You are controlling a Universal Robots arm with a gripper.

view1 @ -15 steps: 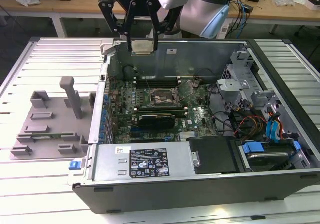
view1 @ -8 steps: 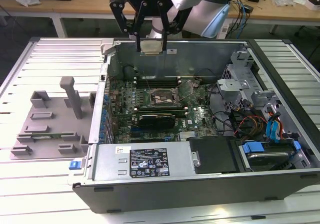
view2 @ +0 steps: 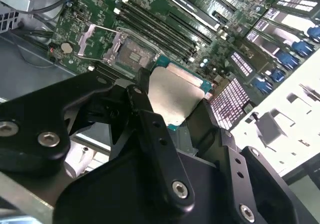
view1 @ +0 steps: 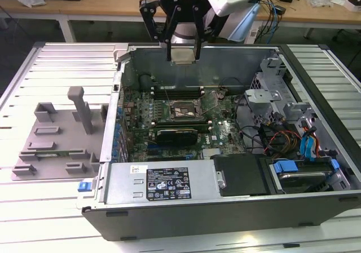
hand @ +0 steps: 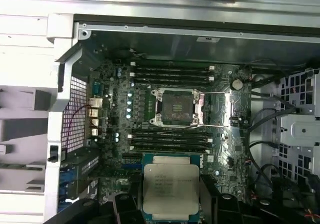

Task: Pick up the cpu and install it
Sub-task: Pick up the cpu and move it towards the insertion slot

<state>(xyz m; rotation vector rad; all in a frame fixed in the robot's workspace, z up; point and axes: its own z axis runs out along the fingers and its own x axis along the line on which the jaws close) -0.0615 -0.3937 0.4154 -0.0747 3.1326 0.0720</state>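
Note:
The cpu [view1: 183,54], a flat square chip with a silvery top, hangs above the back part of the open computer case, and my gripper [view1: 183,58] is shut on its two sides. Both wrist views show the cpu [view2: 175,94] [hand: 170,186] clamped between the black fingers [view2: 142,102], its metal top facing the cameras. Below it, on the green motherboard, the black square socket [view1: 183,111] [hand: 177,107] [view2: 134,55] lies open, its metal bracket swung aside and nothing in it. The chip is well clear of the board.
A grey plastic tray [view1: 56,134] with raised blocks lies on the table at the exterior view's left. Inside the case are memory slots [hand: 170,73], a power supply [view1: 163,182], a drive cage [view1: 271,89] and loose cables [view1: 276,137]. The case walls [view1: 115,103] surround the board.

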